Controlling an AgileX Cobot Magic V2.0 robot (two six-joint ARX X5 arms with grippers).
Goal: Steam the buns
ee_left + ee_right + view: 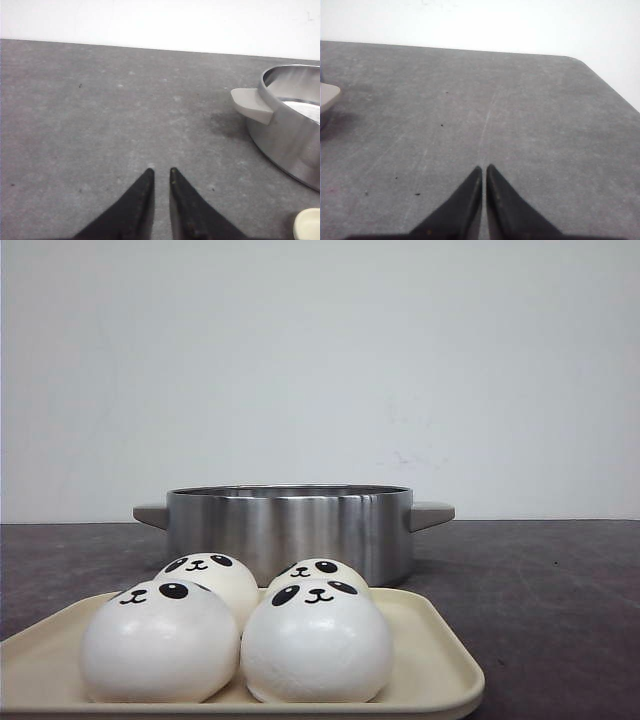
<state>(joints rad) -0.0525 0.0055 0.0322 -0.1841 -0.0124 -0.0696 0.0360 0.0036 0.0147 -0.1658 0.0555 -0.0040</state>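
Four white panda-faced buns sit on a cream tray [440, 665] at the front: front left [160, 645], front right [316, 648], back left [212, 575], back right [320, 570]. Behind them stands a steel steamer pot [290, 525] with grey handles. Neither gripper shows in the front view. My left gripper [160, 171] hangs over bare table to the left of the pot [290, 135], its jaws nearly together and empty. My right gripper [484, 167] hangs over bare table to the right of the pot, its jaws together and empty.
The dark grey table [540, 570] runs to a white wall behind. A pot handle [327, 95] shows at the edge of the right wrist view, and a tray corner [307, 225] in the left wrist view. The table's rounded far corner [585, 62] lies on the right.
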